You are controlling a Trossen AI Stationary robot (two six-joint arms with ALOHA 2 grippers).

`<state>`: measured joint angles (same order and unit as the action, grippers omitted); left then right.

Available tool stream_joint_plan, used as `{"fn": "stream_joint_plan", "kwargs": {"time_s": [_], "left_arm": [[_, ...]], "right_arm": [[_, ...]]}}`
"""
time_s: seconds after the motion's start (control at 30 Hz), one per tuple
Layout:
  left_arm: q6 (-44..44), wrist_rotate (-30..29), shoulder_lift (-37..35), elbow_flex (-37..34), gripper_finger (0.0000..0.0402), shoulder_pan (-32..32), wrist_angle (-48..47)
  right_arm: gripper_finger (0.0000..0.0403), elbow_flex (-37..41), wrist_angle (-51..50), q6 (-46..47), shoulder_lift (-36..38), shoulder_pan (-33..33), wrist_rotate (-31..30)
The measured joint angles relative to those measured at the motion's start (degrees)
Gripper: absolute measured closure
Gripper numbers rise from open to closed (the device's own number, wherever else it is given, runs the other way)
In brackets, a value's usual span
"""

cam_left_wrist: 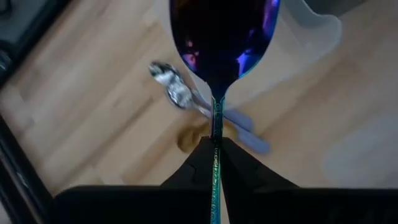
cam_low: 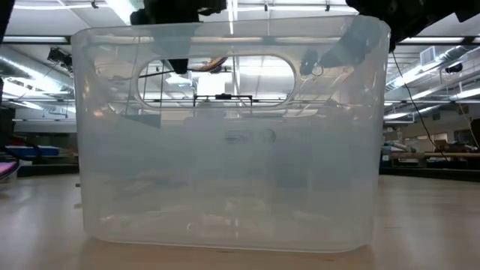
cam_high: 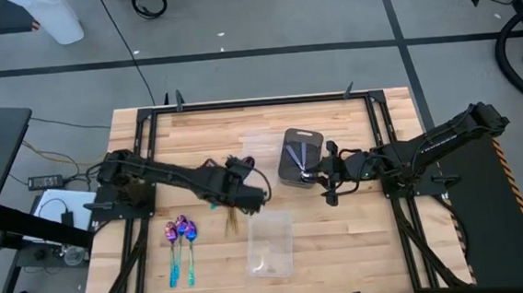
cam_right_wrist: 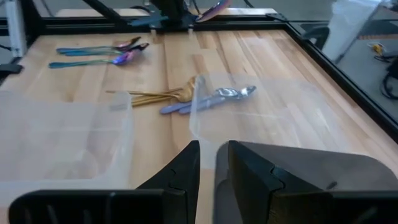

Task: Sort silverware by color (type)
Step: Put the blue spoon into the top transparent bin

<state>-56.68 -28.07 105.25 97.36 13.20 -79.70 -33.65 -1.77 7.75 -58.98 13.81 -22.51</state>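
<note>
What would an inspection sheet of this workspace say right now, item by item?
Surface: pale wooden tabletop, black frame.
Job's things: three iridescent purple-blue spoons together; gold spoons beside silver pale-handled spoons.
Clutter: clear plastic trays; dark grey rectangular tray.
End effectors: left end effector shut on an iridescent spoon; right end effector slightly parted, empty.
Cables: black cable on floor.
Surroundings: grey floor; no person seen.
</note>
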Motion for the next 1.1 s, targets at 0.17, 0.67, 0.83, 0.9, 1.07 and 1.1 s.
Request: {"fn": "stream_joint_plan", "kwargs": {"time_s": [0.17, 0.67, 0.83, 0.9, 1.07, 1.1], "left_arm": [[7.1, -0.8, 0.0, 0.2, 0.0382, -4.4, 1.0], [26.8, 2.3, 0.0, 0.2, 0.0381, -14.1, 20.1], [30.8, 2.5, 0.0, 0.2, 0.0381, -16.6, 25.2], [31.1, 2.4, 0.0, 0.2, 0.0381, -17.5, 26.5], [31.9, 2.4, 0.0, 0.2, 0.0381, -18.6, 28.8], [31.8, 2.4, 0.0, 0.2, 0.0381, -18.5, 28.9]], "right_arm": [[0.0309, 0.0, -0.9, 0.2, 0.0, 0.0, -0.4], [0.0309, 0.0, -2.4, 3.1, 0.0, 0.0, -0.3], [0.0309, 0.0, -3.0, 4.1, 0.0, 0.1, -0.3], [0.0309, 0.0, -3.1, 4.2, 0.0, 0.1, -0.3], [0.0309, 0.0, -4.4, 4.8, 0.0, 0.1, -0.3], [0.0309, 0.0, -4.6, 4.8, 0.0, 0.1, -0.3]]}}
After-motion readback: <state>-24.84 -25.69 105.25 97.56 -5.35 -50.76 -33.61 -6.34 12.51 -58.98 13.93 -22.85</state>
